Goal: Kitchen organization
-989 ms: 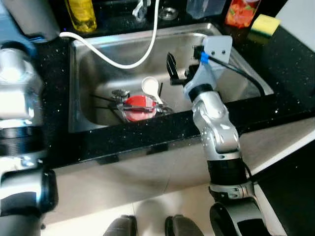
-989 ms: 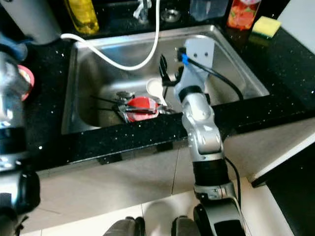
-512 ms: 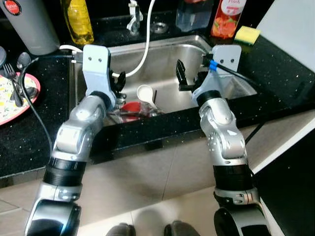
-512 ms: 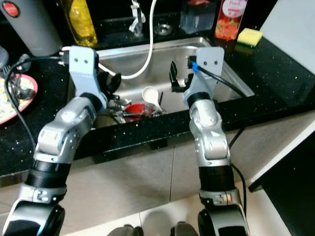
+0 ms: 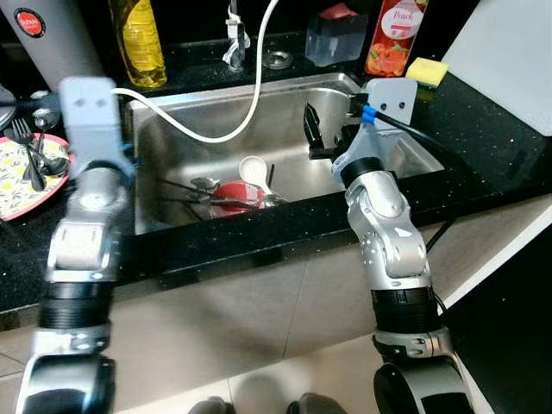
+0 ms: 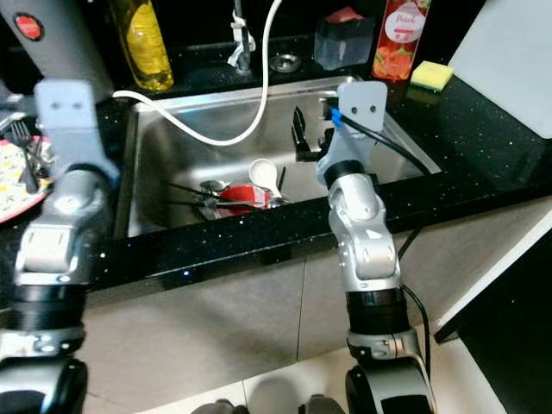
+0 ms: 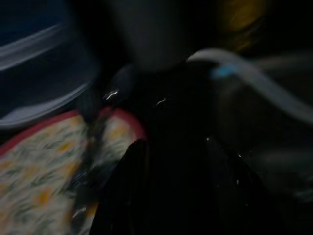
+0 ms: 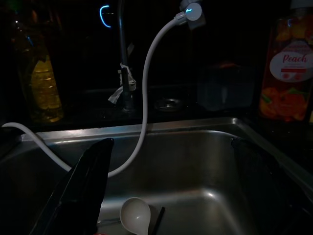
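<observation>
The steel sink [image 5: 293, 112] holds a red bowl [image 5: 231, 195], a white ladle [image 5: 253, 170] and some dark cutlery [image 5: 194, 185]. My right gripper [image 5: 328, 134] hangs open over the sink's right half, a little right of the ladle and above it. Its two black fingers [image 8: 83, 191] stand wide apart with nothing between them. My left arm [image 5: 86, 198] reaches over the counter left of the sink. The left gripper [image 7: 171, 147] is open above the counter just right of a floral plate [image 7: 39, 166] with a red rim. The plate [image 5: 17, 177] carries a fork and spoon [image 5: 33, 159].
A white hose [image 5: 250, 95] loops into the sink from the tap. Behind the sink stand a yellow bottle [image 5: 138, 39], a clear container [image 5: 336, 39], a peach bottle [image 5: 388, 39] and a yellow sponge [image 5: 425, 71]. A grey canister [image 5: 39, 39] stands back left, a white board [image 5: 509, 60] at right.
My left arm has swung out of the sink to the left and now sits over the counter by the floral plate. The right gripper stays where it was.
</observation>
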Robot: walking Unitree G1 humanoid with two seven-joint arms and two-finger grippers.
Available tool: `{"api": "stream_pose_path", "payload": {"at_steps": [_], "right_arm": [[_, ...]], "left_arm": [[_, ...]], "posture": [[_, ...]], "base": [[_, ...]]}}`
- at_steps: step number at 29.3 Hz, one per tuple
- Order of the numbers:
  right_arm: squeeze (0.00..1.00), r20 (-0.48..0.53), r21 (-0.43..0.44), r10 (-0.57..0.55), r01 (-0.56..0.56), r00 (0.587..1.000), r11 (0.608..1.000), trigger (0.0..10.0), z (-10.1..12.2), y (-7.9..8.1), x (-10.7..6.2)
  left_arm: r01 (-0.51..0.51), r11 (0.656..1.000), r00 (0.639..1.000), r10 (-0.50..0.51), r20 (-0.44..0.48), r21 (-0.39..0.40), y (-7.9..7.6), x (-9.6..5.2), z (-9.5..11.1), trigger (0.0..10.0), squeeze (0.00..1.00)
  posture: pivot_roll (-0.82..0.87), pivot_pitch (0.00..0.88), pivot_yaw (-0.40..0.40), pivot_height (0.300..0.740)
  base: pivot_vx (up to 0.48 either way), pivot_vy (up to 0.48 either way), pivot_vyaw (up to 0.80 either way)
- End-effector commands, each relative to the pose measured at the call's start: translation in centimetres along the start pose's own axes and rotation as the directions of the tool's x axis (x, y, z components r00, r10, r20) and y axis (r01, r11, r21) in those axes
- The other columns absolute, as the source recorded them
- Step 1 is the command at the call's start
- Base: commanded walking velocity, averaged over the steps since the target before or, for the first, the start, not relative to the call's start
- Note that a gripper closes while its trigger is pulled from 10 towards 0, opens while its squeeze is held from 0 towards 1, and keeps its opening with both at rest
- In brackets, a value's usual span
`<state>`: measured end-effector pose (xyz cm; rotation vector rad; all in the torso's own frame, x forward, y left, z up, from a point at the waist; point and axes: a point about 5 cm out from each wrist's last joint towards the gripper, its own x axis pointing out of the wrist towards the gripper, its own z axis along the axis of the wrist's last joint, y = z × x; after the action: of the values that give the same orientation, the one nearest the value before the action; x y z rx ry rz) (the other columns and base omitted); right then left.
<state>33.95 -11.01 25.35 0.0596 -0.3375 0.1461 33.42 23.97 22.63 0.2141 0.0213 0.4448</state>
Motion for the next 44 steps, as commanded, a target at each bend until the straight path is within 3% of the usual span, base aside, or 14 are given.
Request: {"api": "stream_pose_path", "payload": {"at_steps": [1,4,7,13,20,24,25,28,30,34,35,37,38,44], "right_arm": [[0.0,0.008,0.002,0.002,-0.002,1.0,1.0,10.0,0.1,0.1,-0.2],[0.0,0.002,0.001,-0.012,0.012,1.0,1.0,10.0,-0.1,-0.3,-0.3],[0.0,0.0,0.004,-0.015,0.015,1.0,1.0,10.0,-0.3,-0.3,-0.4],[0.0,0.003,0.006,-0.01,0.01,1.0,1.0,10.0,-0.2,-0.1,-0.3],[0.0,0.002,0.002,-0.014,0.014,1.0,1.0,10.0,-0.2,-0.3,-0.3],[0.0,0.002,0.005,-0.008,0.008,1.0,1.0,10.0,-0.2,-0.1,-0.4],[0.0,0.001,0.005,-0.008,0.008,1.0,1.0,10.0,-0.2,-0.1,-0.4],[0.0,0.001,0.005,-0.008,0.008,1.0,1.0,10.0,-0.3,-0.1,-0.4],[0.0,0.001,0.003,-0.008,0.008,1.0,1.0,10.0,-0.3,-0.1,-0.3],[0.0,0.003,0.0,-0.009,0.009,1.0,1.0,10.0,-0.2,-0.2,-0.3],[0.0,0.003,-0.001,-0.01,0.01,1.0,1.0,10.0,-0.2,-0.2,-0.3],[0.0,0.004,-0.001,-0.01,0.01,1.0,1.0,10.0,-0.2,-0.2,-0.2],[0.0,0.005,-0.002,-0.011,0.011,1.0,1.0,10.0,-0.2,-0.3,-0.2],[0.0,0.007,-0.002,-0.011,0.011,1.0,1.0,10.0,-0.1,-0.3,-0.2]], "left_arm": [[-0.006,0.994,1.0,0.007,-0.007,0.113,1.2,0.3,-0.2,10.0,0.0],[-0.042,0.988,0.999,0.041,0.01,0.15,3.2,0.8,0.4,10.0,0.0],[-0.114,0.993,0.993,0.115,-0.038,0.027,5.5,1.6,0.6,10.0,0.0],[-0.087,0.994,0.988,0.078,-0.132,-0.067,5.0,1.8,-0.3,10.0,0.0],[0.03,0.999,0.983,-0.025,-0.184,0.023,4.1,1.2,-2.0,10.0,0.0],[0.023,0.965,0.989,0.016,-0.146,0.263,4.6,1.4,-2.3,10.0,0.0],[0.019,0.963,0.99,0.02,-0.142,0.268,4.6,1.5,-2.3,8.1,0.0],[0.018,0.963,0.99,0.021,-0.142,0.269,4.6,1.5,-2.3,8.1,0.0],[0.005,0.956,0.99,0.036,-0.136,0.293,4.8,1.7,-2.4,4.5,0.0],[0.007,0.947,0.99,0.039,-0.137,0.32,4.8,1.8,-2.6,3.3,0.0],[0.008,0.947,0.989,0.039,-0.141,0.321,4.8,1.8,-2.7,2.0,0.0],[0.009,0.947,0.989,0.039,-0.144,0.321,4.8,1.8,-2.8,2.0,0.0],[0.011,0.946,0.988,0.039,-0.147,0.324,4.8,1.9,-2.9,0.0,0.0],[0.005,0.942,0.987,0.05,-0.155,0.335,4.9,1.8,-3.5,0.0,0.0]], "posture": [[0.01,0.0,0.02,0.74],[0.02,0.0,0.023,0.74],[0.02,0.0,0.026,0.74],[0.01,0.0,0.025,0.74],[0.02,0.0,0.024,0.74],[0.01,0.0,0.022,0.74],[0.01,0.0,0.02,0.74],[0.01,0.0,0.02,0.74],[0.01,0.0,0.019,0.74],[0.0,0.0,0.021,0.74],[0.0,0.0,0.021,0.74],[0.0,0.0,0.021,0.74],[0.0,0.0,0.019,0.74],[0.01,0.0,0.017,0.74]], "base": [[0.0,0.0,0.0],[0.0,0.0,0.0],[0.0,0.0,0.0],[0.0,0.0,0.0],[0.0,0.0,0.0],[0.0,0.0,0.0],[0.0,0.0,0.0],[0.0,0.0,0.0],[0.0,0.0,0.0],[0.0,0.0,0.0],[0.0,0.0,0.0],[0.0,0.0,0.0],[0.0,0.0,0.0],[0.0,0.0,0.0]]}}
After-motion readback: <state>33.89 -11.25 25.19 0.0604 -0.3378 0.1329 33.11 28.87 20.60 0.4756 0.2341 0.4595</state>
